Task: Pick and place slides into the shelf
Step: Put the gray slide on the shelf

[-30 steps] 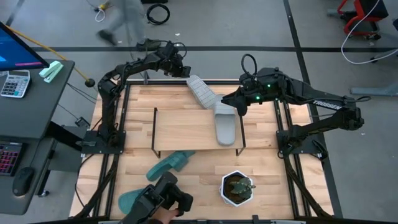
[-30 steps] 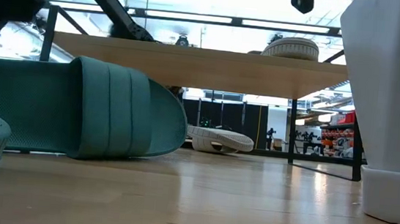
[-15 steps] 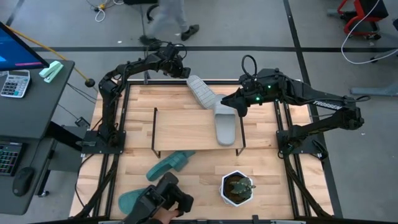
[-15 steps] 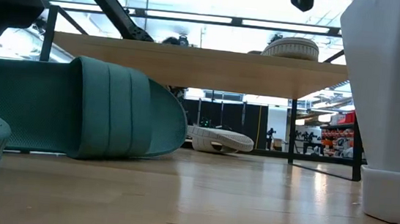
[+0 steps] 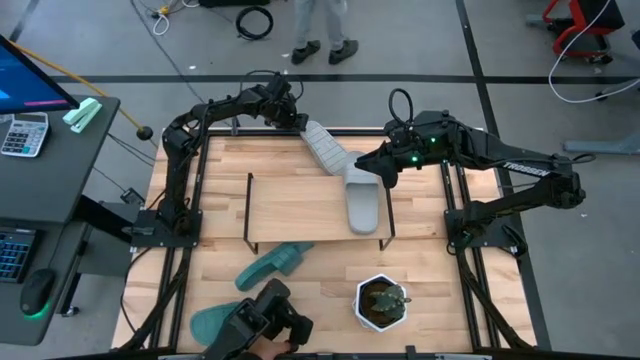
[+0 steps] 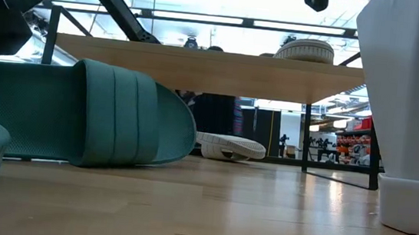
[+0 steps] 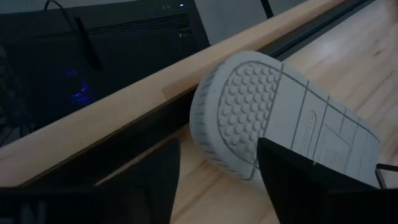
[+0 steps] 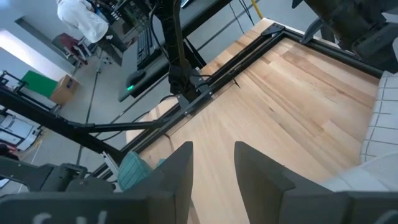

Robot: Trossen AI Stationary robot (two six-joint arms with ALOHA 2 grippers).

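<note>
**One slide shelved, three to go**

By my reading the job is about a quarter done. One grey slide (image 5: 363, 205) lies on the shelf (image 5: 290, 205) at its right end, mid-frame in the high view. The second grey slide (image 5: 325, 147) lies sole-up on the table (image 5: 450, 310) just above the shelf's upper edge, its heel near the left tool (image 5: 293, 118). That tool's fingers are spread with nothing between them; in the left wrist view the dotted sole fills the gap ahead. The right tool (image 5: 381, 171) hovers by the shelved slide's upper end, fingers apart in its wrist view and holding nothing.

Count: four slides. Two are grey. Two are teal: one (image 5: 272, 263) below the shelf, one (image 5: 215, 320) at lower left. One shelf and one potted plant (image 5: 382, 301).
</note>
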